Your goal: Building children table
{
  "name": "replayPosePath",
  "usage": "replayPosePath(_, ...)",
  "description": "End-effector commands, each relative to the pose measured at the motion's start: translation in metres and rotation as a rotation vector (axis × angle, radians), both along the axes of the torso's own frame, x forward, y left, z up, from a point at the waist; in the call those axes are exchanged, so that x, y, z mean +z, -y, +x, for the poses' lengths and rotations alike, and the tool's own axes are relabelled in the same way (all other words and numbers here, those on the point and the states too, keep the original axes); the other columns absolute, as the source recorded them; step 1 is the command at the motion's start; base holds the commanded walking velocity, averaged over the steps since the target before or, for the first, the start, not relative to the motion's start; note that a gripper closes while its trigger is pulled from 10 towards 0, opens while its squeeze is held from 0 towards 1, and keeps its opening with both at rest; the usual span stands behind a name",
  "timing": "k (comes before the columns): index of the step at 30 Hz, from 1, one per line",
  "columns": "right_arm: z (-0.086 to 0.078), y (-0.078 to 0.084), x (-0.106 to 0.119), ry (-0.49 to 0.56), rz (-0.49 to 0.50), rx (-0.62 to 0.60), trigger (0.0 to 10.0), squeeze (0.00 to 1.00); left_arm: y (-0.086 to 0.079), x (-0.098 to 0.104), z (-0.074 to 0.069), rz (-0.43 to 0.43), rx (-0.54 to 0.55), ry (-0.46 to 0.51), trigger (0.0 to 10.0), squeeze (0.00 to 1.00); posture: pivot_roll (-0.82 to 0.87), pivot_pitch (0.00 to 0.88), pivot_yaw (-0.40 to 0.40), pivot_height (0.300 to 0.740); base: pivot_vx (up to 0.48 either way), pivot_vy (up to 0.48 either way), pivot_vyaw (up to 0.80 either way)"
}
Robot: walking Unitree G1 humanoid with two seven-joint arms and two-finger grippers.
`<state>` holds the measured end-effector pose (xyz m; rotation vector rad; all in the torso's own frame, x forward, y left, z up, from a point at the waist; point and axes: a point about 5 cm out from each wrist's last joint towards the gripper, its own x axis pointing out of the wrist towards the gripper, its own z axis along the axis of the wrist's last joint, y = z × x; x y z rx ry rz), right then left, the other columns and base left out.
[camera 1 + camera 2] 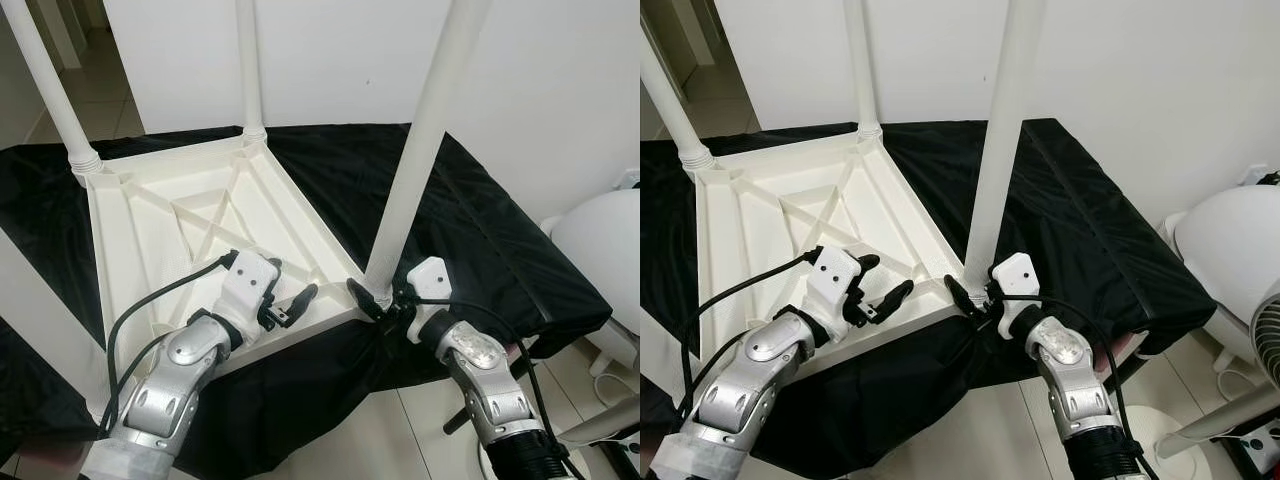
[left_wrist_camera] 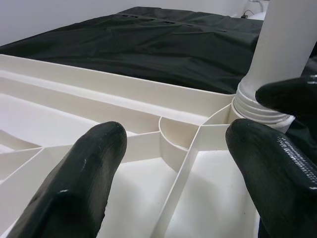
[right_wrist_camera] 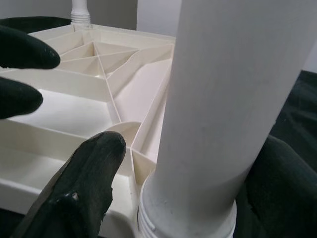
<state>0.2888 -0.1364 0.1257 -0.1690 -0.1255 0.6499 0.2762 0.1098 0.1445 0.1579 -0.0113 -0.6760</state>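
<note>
The white children's table (image 1: 150,230) lies upside down on a black-covered surface (image 1: 480,220). White legs stand up from its corners. At the near right corner my right gripper (image 1: 382,295) is open, with a finger on each side of the base of the near leg (image 1: 420,150). In the right wrist view one black finger (image 3: 89,183) sits a small gap away from the leg's threaded collar (image 3: 188,218). My left gripper (image 1: 290,285) hovers open over the ribbed underside (image 2: 163,148) by the near edge, holding nothing.
Two more legs rise at the far left corner (image 1: 50,90) and the far corner (image 1: 250,70). Another white bar (image 1: 40,310) crosses the near left. A white rounded object (image 1: 600,250) and a fan (image 1: 1265,340) stand on the right, with tiled floor below.
</note>
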Motion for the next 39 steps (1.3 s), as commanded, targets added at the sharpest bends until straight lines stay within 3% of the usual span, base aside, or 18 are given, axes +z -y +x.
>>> replayPosePath(1,0.000,0.000,-0.003,-0.005,0.002,0.012,10.0,0.00,0.008,-0.001,-0.009,-0.002,-0.202,-0.043,10.0,0.00,0.13,0.000,0.006,0.740,0.000,0.000,0.00)
replayPosePath(11,0.003,0.003,-0.006,-0.020,-0.017,0.055,10.0,0.00,0.010,-0.003,-0.011,-0.011,-0.213,-0.063,10.0,0.00,0.13,0.000,0.002,0.740,0.000,0.000,0.00)
replayPosePath(12,0.003,0.005,-0.006,-0.021,-0.024,0.063,7.8,0.00,0.010,-0.003,-0.012,-0.007,-0.216,-0.065,10.0,0.00,0.13,0.000,0.001,0.740,0.000,0.000,0.00)
replayPosePath(13,0.003,0.005,-0.006,-0.021,-0.024,0.063,7.8,0.00,0.010,-0.003,-0.012,-0.007,-0.216,-0.065,10.0,0.00,0.13,0.000,0.001,0.740,0.000,0.000,0.00)
replayPosePath(14,0.003,0.007,-0.005,-0.021,-0.028,0.069,1.8,0.00,0.011,-0.003,-0.012,-0.006,-0.218,-0.067,10.0,0.00,0.12,0.000,0.001,0.740,0.000,0.000,0.00)
replayPosePath(15,0.002,0.009,-0.006,-0.024,-0.036,0.076,0.0,0.00,0.011,-0.004,-0.013,-0.005,-0.221,-0.072,10.0,0.00,0.11,0.000,0.001,0.740,0.000,0.000,0.00)
replayPosePath(28,-0.002,0.018,-0.011,-0.044,-0.013,0.044,0.0,0.00,0.012,-0.005,-0.013,0.011,-0.227,-0.074,10.0,0.00,0.09,0.000,0.016,0.740,0.000,0.000,0.00)
replayPosePath(29,-0.003,0.019,-0.011,-0.047,0.000,0.027,10.0,0.00,0.012,-0.005,-0.014,0.015,-0.229,-0.076,10.0,0.00,0.09,0.000,0.018,0.740,0.000,0.000,0.00)
replayPosePath(35,-0.001,0.015,-0.009,-0.048,0.086,-0.044,10.0,0.00,0.012,-0.004,-0.012,0.022,-0.231,-0.071,10.0,0.00,0.09,0.000,0.016,0.740,0.000,0.000,0.00)
replayPosePath(39,0.008,0.012,-0.010,-0.062,0.097,-0.261,10.0,0.00,0.011,-0.002,-0.009,0.022,-0.224,-0.065,10.0,0.00,0.09,0.000,0.020,0.740,0.000,0.000,0.00)
